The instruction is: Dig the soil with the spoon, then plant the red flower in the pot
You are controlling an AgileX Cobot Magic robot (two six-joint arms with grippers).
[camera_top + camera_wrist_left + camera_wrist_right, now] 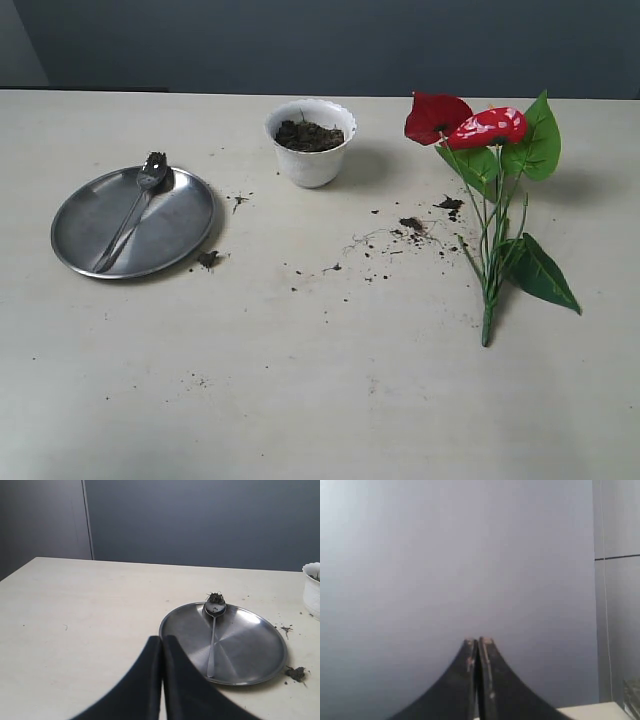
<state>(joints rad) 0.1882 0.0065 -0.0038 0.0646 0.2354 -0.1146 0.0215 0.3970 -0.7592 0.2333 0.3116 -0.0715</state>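
Right now the pot (311,143) stands upright toward the far edge of the table (300,400), and everything else is easiest placed from it. Soil (308,136) fills the pot almost to its rim, dark and crumbly. To the left of the pot in the exterior view, and nearer the camera, lies a round steel plate (175,225). The spoon (130,215) rests on that plate, its bowl at the rim on the side toward the pot and its handle running away from the pot across the plate; a little dirt clings to the bowl. A small clump of dirt (207,259) sits on the table just beside the plate, on the pot's side. To the right of the pot the red flower (487,128) lies flat on the table, well apart from the pot, with its blooms level with the pot and its stems pointing toward the near edge. Loose crumbs (412,225) and thin root threads are scattered between the pot and the flower. The left gripper (161,639) has its fingers pressed together with nothing between them, and the plate lies between it and the pot. The right gripper (478,641) is likewise closed and empty, facing a plain grey wall; how it stands to the pot I cannot tell.
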